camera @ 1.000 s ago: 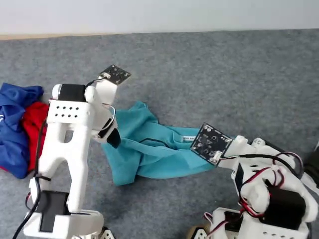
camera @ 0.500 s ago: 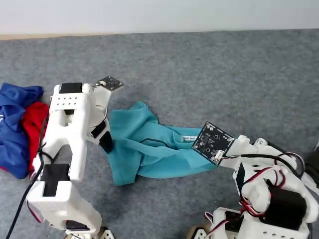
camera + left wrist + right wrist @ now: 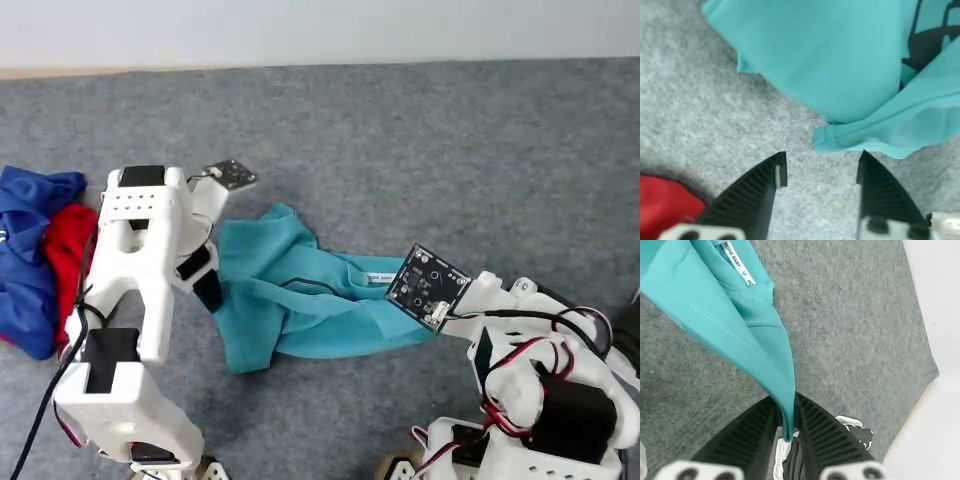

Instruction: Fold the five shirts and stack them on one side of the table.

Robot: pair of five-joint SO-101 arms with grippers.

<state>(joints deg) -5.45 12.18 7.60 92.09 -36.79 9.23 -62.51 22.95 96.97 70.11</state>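
One teal shirt [image 3: 300, 300] in right hand [image 3: 785, 405]

Shirt pile [image 3: 30, 290] left of spread shirt [image 3: 300, 310], apart

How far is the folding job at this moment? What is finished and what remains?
Done: nothing looks folded yet. In hand: the right claw is shut on an edge of the crumpled teal shirt; the left claw hangs open by its hem. Left: folding it, then the blue shirt and red shirt heaped at the table edge, and stacking.
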